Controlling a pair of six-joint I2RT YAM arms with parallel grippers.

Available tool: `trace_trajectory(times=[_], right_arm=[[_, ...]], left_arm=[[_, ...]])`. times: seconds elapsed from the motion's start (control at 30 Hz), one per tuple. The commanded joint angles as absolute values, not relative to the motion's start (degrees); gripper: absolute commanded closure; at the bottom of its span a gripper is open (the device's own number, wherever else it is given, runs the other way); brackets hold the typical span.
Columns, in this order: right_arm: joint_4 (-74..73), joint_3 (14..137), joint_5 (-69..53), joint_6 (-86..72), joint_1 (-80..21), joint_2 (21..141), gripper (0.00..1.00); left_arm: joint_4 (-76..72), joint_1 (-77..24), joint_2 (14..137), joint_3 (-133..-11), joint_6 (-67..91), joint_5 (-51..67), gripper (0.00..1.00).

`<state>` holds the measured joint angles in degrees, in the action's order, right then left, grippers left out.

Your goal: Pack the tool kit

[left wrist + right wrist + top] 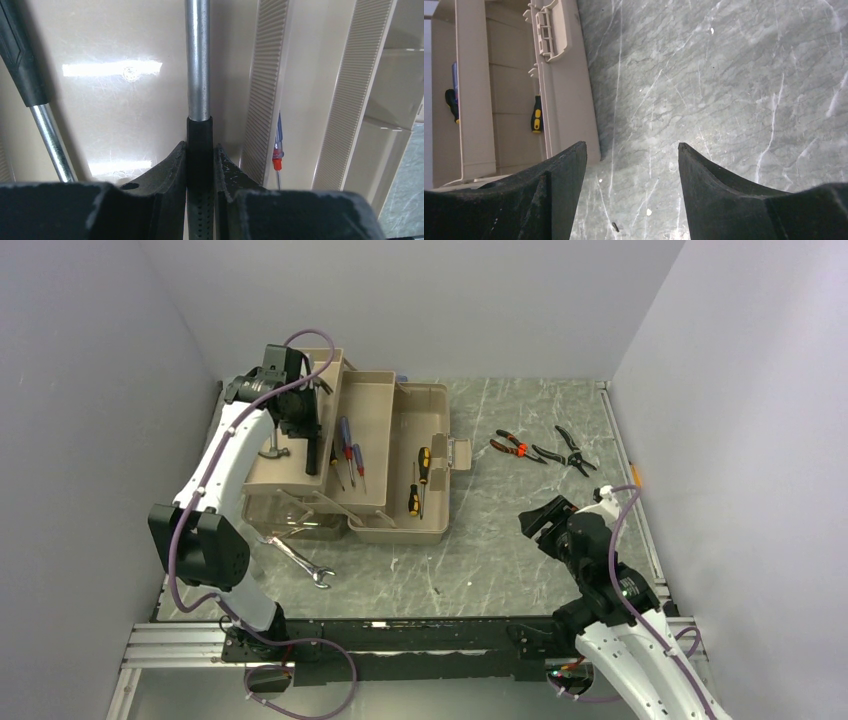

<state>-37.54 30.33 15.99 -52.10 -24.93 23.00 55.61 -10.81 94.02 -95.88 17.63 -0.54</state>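
Note:
The tan toolbox [425,412] lies open at the table's left of centre, trays folded out. My left gripper [298,423] is over its left tray, shut on the black grip of a hammer [199,132]. The hammer's steel shaft [198,60] runs on over the tray floor. A second hammer [30,85] lies beside it. Two blue-and-red screwdrivers [347,445] lie in the middle tray, and two black-and-yellow ones [423,466] in the right part. My right gripper [545,520] hangs open over bare table at the right, its fingers [569,170] holding nothing, the toolbox [569,100] to its left.
Orange-handled pliers [517,446] and black pliers [570,450] lie on the table right of the toolbox. A steel wrench [300,560] lies in front of the box's left corner, near the left arm's base. Grey walls close the table on three sides.

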Motion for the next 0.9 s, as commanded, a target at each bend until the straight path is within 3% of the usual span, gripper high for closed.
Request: trace_trajectory(times=[0.0,0.2,0.27,0.43,0.63,0.87], right_arm=[[-36.00,30.46,16.60,-51.60,-24.87,22.28,0.31],[-35.06,30.73,15.41,-50.65,-24.95,24.20,0.31],[-34.71,31.09,15.10,-50.14,-24.96,25.57,0.31],[-31.80,32.93,14.32,-48.07,-24.96,30.00,0.31],[-30.59,37.91,16.16,-48.75,-24.89,40.56,0.30],[-36.47,47.70,25.71,-52.60,-24.13,53.67,0.11]], left_arm=[[56.91,-10.63,93.86,-100.16,15.83,2.72,0.73],[55.25,-10.63,89.37,-98.25,14.14,4.14,0.13],[53.02,-10.64,86.31,-96.52,13.98,4.28,0.03],[49.08,-10.64,78.47,-93.05,12.47,3.10,0.02],[37.23,-10.72,61.80,-78.05,12.19,8.31,0.01],[28.59,-10.73,45.60,-62.48,11.62,14.14,0.01]])
